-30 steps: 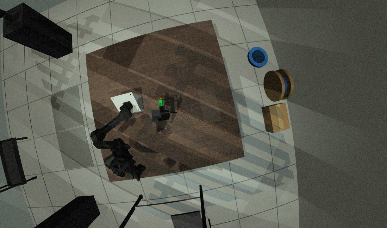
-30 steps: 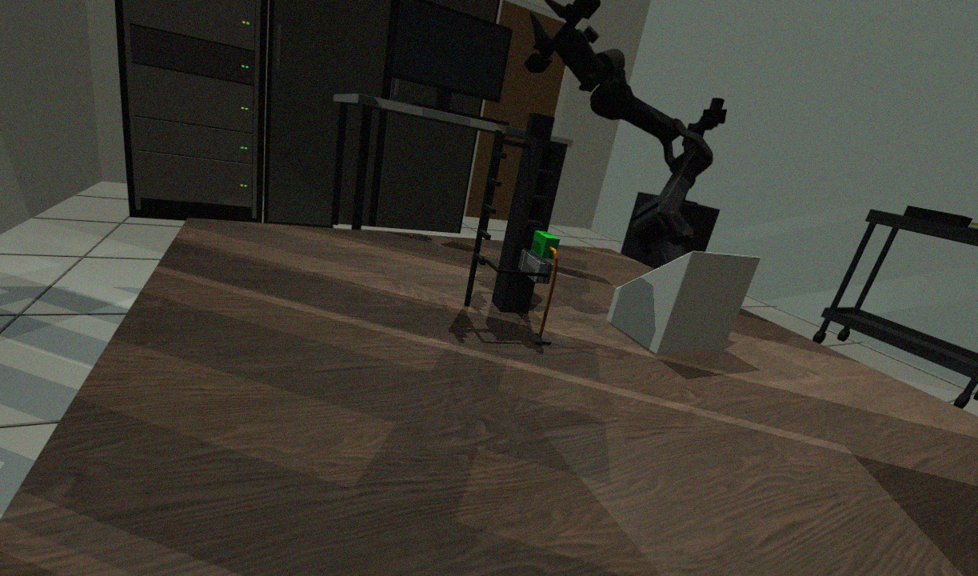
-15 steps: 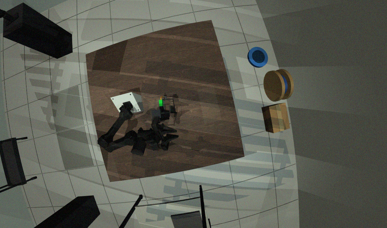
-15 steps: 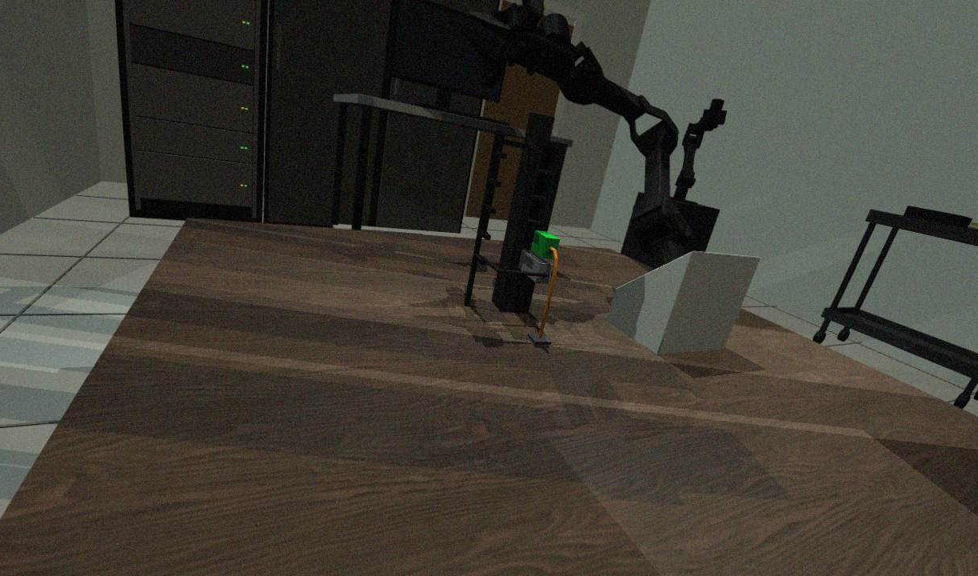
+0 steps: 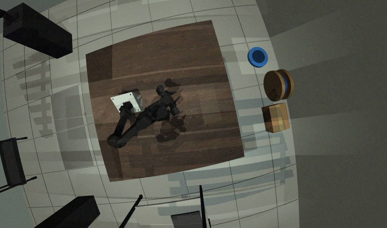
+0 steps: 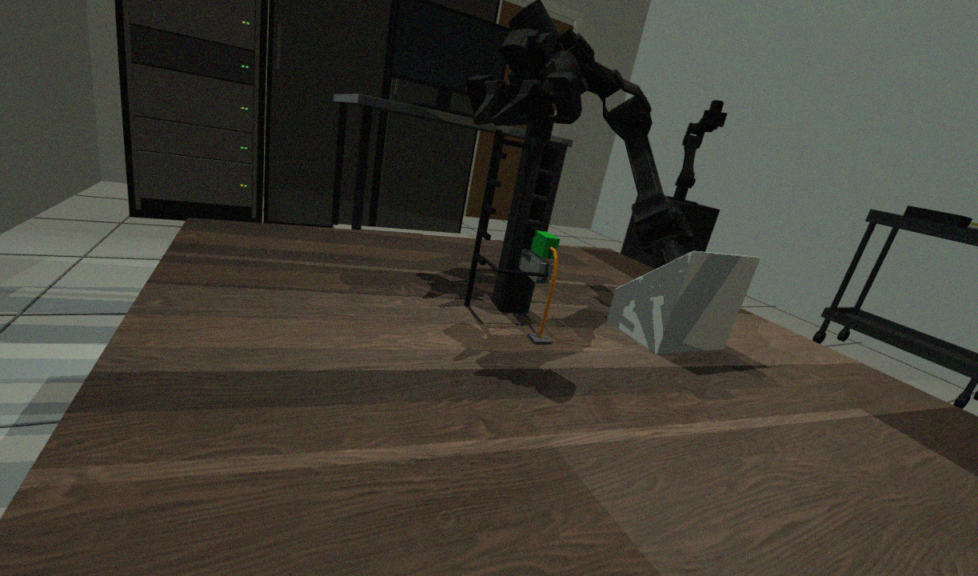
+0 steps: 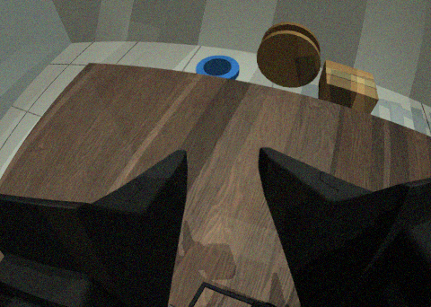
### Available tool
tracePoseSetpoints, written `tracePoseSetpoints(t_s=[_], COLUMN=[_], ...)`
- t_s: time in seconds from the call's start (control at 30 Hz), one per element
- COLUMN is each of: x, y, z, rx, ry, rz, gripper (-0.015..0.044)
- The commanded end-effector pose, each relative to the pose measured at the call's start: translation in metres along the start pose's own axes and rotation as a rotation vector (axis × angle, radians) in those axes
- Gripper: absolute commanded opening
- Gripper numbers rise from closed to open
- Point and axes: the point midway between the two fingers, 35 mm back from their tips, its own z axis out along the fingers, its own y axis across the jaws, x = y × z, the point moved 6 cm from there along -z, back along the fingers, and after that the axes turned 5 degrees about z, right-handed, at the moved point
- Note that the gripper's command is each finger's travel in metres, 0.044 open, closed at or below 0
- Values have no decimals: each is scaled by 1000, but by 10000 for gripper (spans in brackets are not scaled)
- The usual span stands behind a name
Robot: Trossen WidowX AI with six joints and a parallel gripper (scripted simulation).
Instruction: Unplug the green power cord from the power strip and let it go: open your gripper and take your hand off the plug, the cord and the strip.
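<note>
Exterior view shows my gripper (image 6: pixel 509 100) near the top middle, partly open and holding nothing, while the green plug (image 6: pixel 545 243) sits below, in the power strip (image 6: pixel 532 263), so pulling and letting go remain.

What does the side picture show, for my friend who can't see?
A dark robot arm bends over a wooden table, its partly open, empty gripper high above a green plug on a dark stand. An orange cord hangs from the plug to the table, beside a white box.
</note>
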Motion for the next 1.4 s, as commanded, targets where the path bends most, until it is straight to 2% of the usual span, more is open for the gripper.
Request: tracePoseSetpoints(t_s=[0.0,0.27,0.4,0.47,1.37], x=[19,77,114,122,126], y=[39,69,78,79,54], z=[18,33,29,27,14], rx=[-101,-219,-343,-389,-394], ry=[170,595,898,984,996], rz=[-161,-556,-887,-989,-1003], gripper=[160,160,160,160,160])
